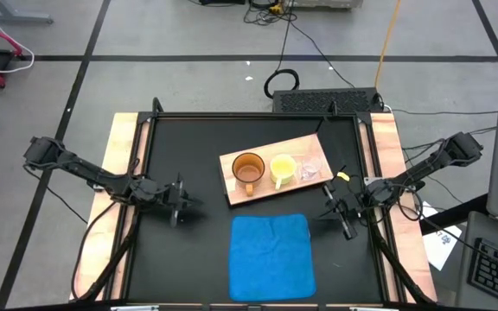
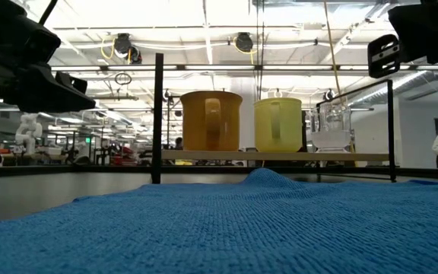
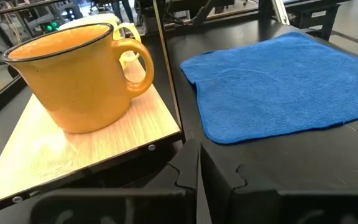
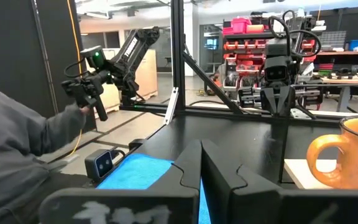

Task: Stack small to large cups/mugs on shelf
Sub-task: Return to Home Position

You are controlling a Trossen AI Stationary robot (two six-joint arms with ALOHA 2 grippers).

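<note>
On the light-wood shelf (image 1: pixel 266 192) three vessels stand side by side on their bases: an amber-brown mug (image 1: pixel 248 170), a yellow mug (image 1: pixel 282 168) and a clear cup (image 1: pixel 311 170). The low view shows them in a row: amber (image 2: pixel 211 120), yellow (image 2: pixel 277 123), clear (image 2: pixel 331 129). My left gripper (image 1: pixel 188 203) hovers left of the shelf, shut and holding nothing; its fingers (image 3: pixel 185 186) point toward the gap between the shelf and the blue cloth. My right gripper (image 1: pixel 331 210) hovers right of the shelf, shut and holding nothing.
A blue cloth (image 1: pixel 271 255) lies flat on the black table, near of the shelf. A dark frame with upright posts (image 2: pixel 158 114) rims the table. A person's grey sleeve (image 4: pixel 11 143) shows at the right wrist view's edge.
</note>
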